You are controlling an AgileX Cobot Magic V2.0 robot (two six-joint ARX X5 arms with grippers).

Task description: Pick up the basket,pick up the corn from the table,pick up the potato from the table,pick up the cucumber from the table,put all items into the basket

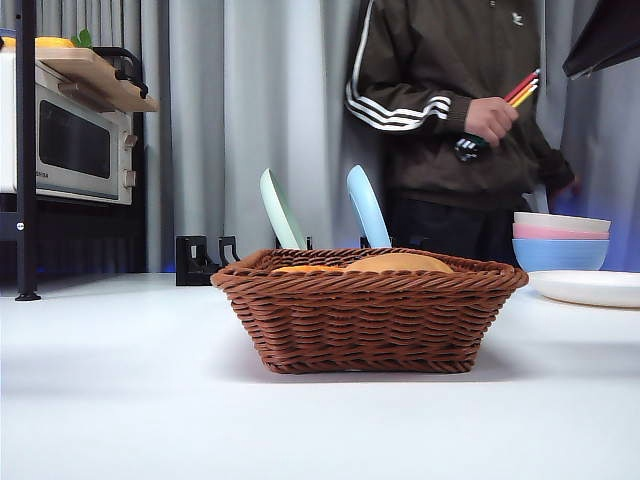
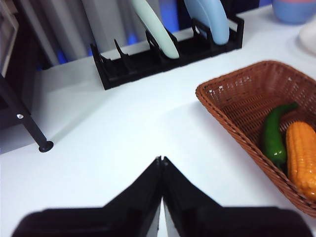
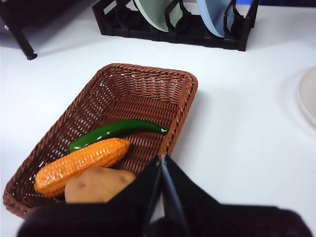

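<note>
**Right wrist view: all three vegetables in the basket**

Right wrist camera looks down on the basket [image 3: 106, 94] on the white desk [image 3: 237, 128]. Inside lie the cucumber [image 3: 116, 131], the corn [image 3: 81, 165] touching it, and the potato [image 3: 98, 185] against the corn. The right gripper [image 3: 161, 163] hangs above the basket's rim, fingers pressed together. The left gripper [image 2: 161, 165], fingers also pressed together, hangs over bare desk beside the basket.

The front camera sits low, level with the white surface [image 1: 120, 400], looking straight across at the basket [image 1: 368, 315], near and large. Both wrist cameras look down from above, each past its own pincer, jaws pressed together. All three views share the basket and the black plate rack [image 2: 168, 54] behind it.
</note>
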